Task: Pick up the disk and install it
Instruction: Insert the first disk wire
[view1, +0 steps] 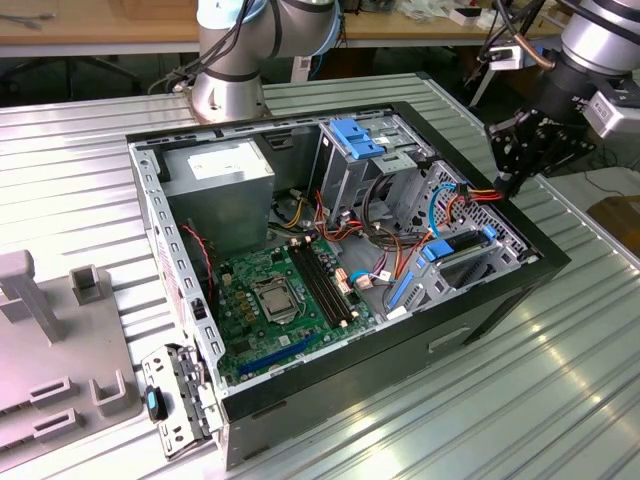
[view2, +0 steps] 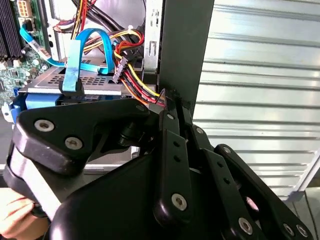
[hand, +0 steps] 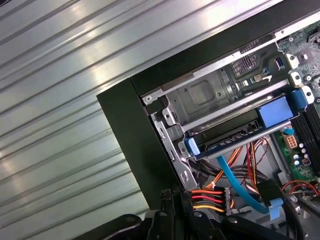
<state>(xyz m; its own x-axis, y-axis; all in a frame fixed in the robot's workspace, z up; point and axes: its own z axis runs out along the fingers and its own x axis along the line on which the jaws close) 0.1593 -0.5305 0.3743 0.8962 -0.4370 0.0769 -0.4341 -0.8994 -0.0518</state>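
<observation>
Disk (view1: 457, 247) sits inside the case (view1: 420, 335), hand (view1: 508, 187) nearby.

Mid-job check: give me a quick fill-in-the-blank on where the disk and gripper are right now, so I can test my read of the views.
1. The disk lies in the drive cage of the case, framed by a ____ carrier.
2. The gripper hangs at the case edge on the exterior view's ____.
3. Nearest the gripper is a wire bundle ending in a ____ connector.
4. The motherboard inside the case is ____.

Missing words: blue; right; black; green.
</observation>
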